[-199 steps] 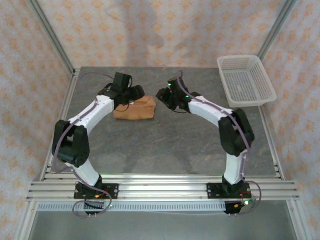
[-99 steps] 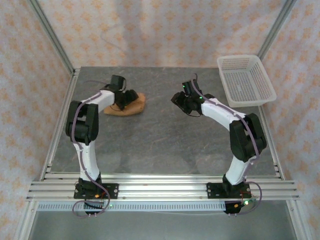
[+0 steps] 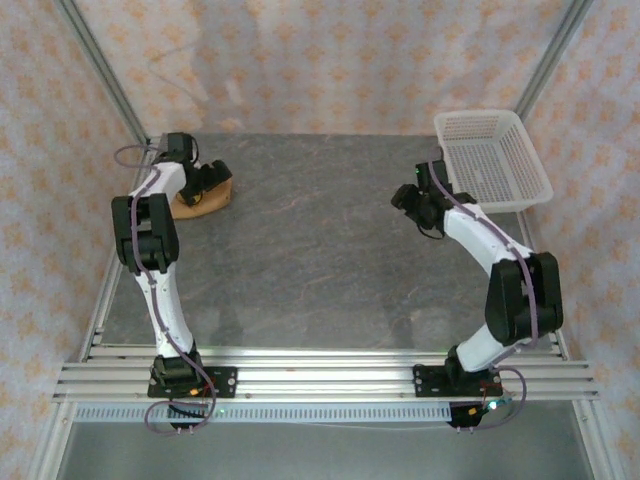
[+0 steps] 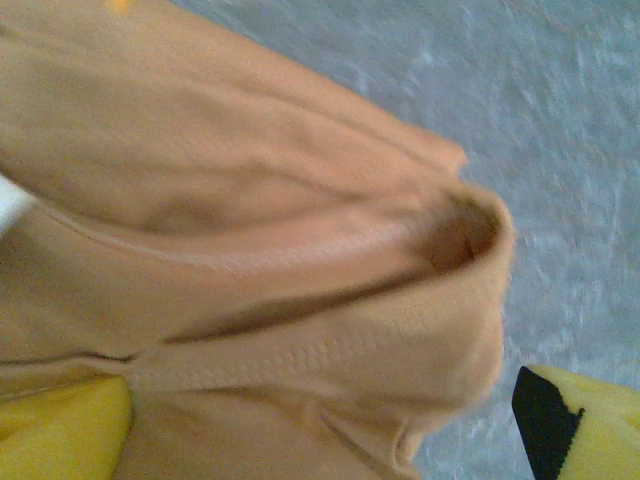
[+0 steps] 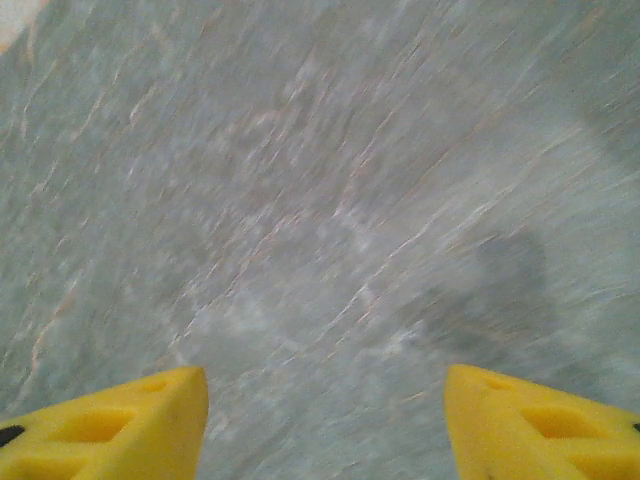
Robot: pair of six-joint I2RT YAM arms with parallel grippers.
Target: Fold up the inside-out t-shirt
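The inside-out t-shirt [image 3: 222,197] is a small tan bundle at the table's far left corner. My left gripper [image 3: 203,183] sits low over it. In the left wrist view the folded cloth [image 4: 250,200] with its stitched hem lies between the spread yellow fingers [image 4: 590,430] of my left gripper [image 4: 320,400]. The right finger stands clear of the cloth, and the left one touches its edge. The jaws are open. My right gripper [image 3: 408,198] hovers at the right, and in its wrist view it [image 5: 325,400] is open over bare grey table [image 5: 300,200].
A white mesh basket [image 3: 478,117] stands at the back right corner, just beyond my right wrist. The enclosure's metal posts and patterned walls close in the back and sides. The left arm is stretched far back along the left edge.
The left arm has dragged the shirt bundle from the back middle to the far left corner and spread its jaws. The right arm swung right toward the basket, opening wider.
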